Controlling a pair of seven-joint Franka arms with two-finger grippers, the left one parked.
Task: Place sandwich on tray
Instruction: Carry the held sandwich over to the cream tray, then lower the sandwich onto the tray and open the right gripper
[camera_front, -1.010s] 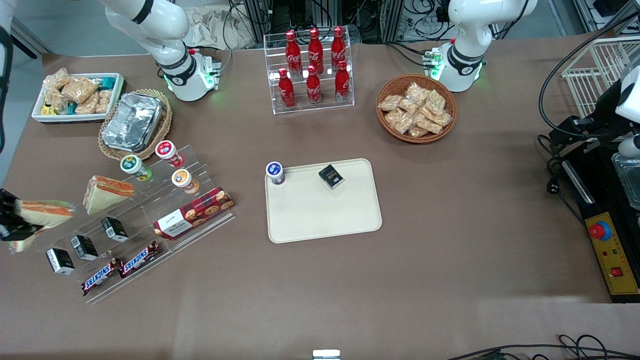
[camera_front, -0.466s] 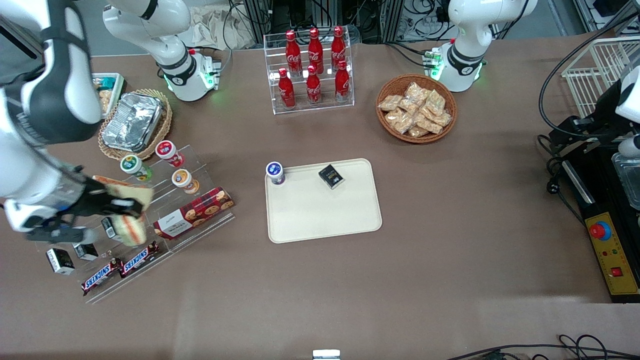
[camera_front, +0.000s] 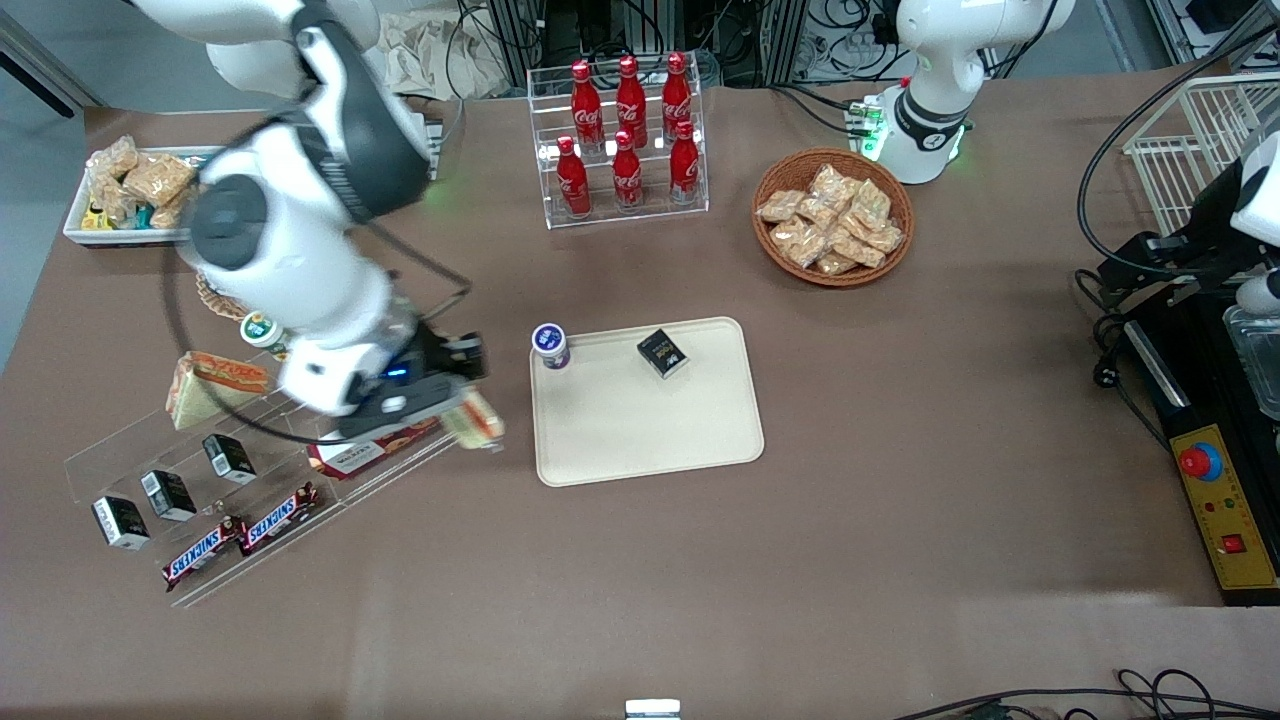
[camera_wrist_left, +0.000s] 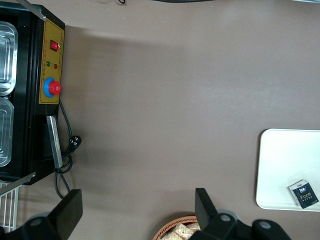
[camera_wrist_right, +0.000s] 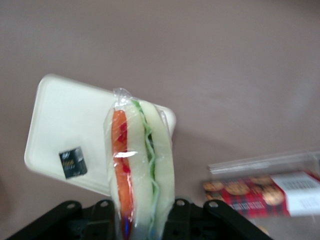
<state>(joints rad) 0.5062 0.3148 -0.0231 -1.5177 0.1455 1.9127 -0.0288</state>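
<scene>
The sandwich (camera_front: 478, 421), a clear-wrapped white wedge, hangs above the table just short of the tray's edge, toward the working arm's end. My right gripper (camera_front: 460, 404) is shut on it. In the right wrist view the sandwich (camera_wrist_right: 142, 165) stands on edge between the black fingers (camera_wrist_right: 101, 216), its orange-red and green filling facing the camera. The cream tray (camera_front: 650, 430) lies flat mid-table, also seen as the tray (camera_wrist_right: 65, 117) past the sandwich. A black box (camera_front: 663, 353) and a small purple-lidded cup (camera_front: 550, 346) sit on the tray's edge farther from the camera.
A second wedge (camera_front: 214, 384) rests on the clear acrylic stand (camera_front: 120, 460) with a red cookie box (camera_front: 362, 452), small black boxes and Snickers bars (camera_front: 240, 535). A cola bottle rack (camera_front: 625, 140), wicker basket of snacks (camera_front: 832, 216) and white bin (camera_front: 125, 190) stand farther back.
The right arm has swung from the working arm's table end across the acrylic stand toward the tray, carrying the sandwich the whole way. Nothing on the tray has moved.
</scene>
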